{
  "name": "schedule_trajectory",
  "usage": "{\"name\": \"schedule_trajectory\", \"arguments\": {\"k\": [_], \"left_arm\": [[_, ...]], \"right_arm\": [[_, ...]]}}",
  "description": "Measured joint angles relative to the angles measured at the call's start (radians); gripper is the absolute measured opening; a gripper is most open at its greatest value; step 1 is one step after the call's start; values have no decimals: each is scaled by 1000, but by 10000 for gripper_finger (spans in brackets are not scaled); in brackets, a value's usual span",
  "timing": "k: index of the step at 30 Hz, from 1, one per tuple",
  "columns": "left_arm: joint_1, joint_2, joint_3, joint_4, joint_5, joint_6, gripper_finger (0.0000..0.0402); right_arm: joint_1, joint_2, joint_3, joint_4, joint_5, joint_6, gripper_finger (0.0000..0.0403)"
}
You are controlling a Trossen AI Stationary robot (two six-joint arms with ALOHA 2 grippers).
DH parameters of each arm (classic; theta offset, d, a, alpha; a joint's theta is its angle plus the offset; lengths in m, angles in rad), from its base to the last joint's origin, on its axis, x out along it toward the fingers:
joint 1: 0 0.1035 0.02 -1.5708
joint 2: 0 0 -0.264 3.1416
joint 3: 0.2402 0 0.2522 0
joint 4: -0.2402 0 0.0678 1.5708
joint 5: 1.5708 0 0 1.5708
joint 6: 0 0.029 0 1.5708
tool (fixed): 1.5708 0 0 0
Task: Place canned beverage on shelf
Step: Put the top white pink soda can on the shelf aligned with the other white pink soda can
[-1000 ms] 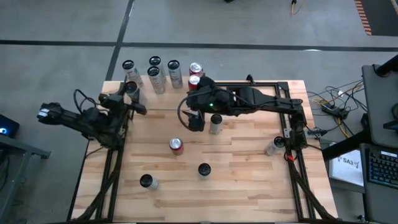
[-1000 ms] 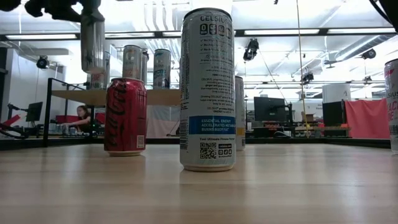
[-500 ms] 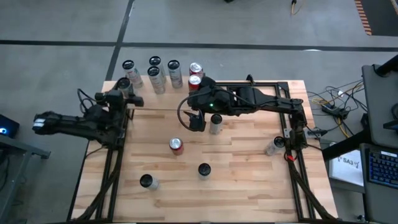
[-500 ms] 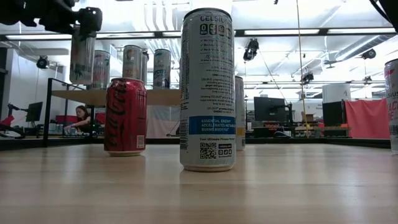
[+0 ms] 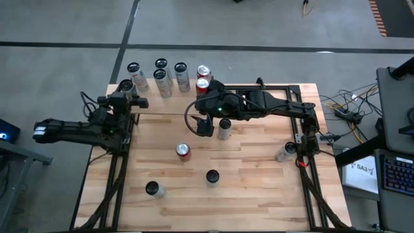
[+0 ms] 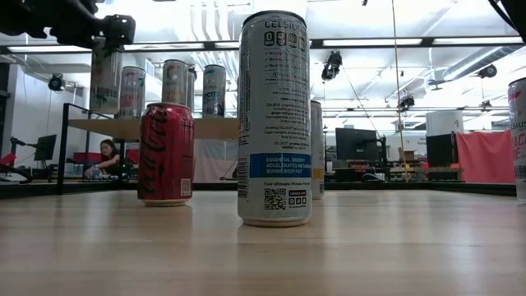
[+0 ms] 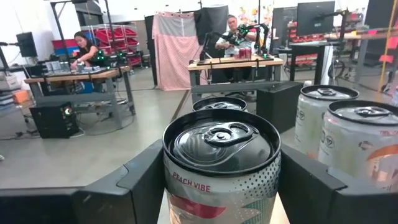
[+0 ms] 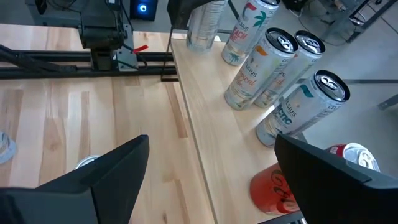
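**High view: left gripper held a can at the shelf's end**

The high view showed the left gripper (image 5: 127, 97) closed around a silver can (image 5: 127, 86) at the left end of the shelf (image 5: 169, 97), the pale raised platform along the table's far edge. In the left wrist view that can's label read "PEACH VIBE" and its pull tab sat unbroken, the dark fingers (image 7: 146, 180) pressed on both sides.

On the shelf stood six other cans: four silver cans (image 5: 161, 76) and two red cans (image 5: 203, 76). All the lids in view looked sealed.

The right gripper (image 5: 212, 125) hung with its fingers spread and nothing between them, beside a silver can (image 5: 224, 128) on the table (image 5: 259, 175).

The tabletop held five cans: one red can (image 5: 184, 151) and four silver or dark-topped ones.
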Motion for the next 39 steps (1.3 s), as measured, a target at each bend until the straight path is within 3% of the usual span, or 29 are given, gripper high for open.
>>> {"name": "schedule_trajectory", "arguments": {"k": [27,33,39], "left_arm": [[-1,68,-5,-90,-3,-131,232],[-1,87,-5,-91,-3,-159,260],[-1,97,-5,-91,-3,-163,258]], "right_arm": [[0,1,0,-4,0,0,338],[0,1,0,-4,0,0,338],[0,1,0,-5,0,0,338]]}}
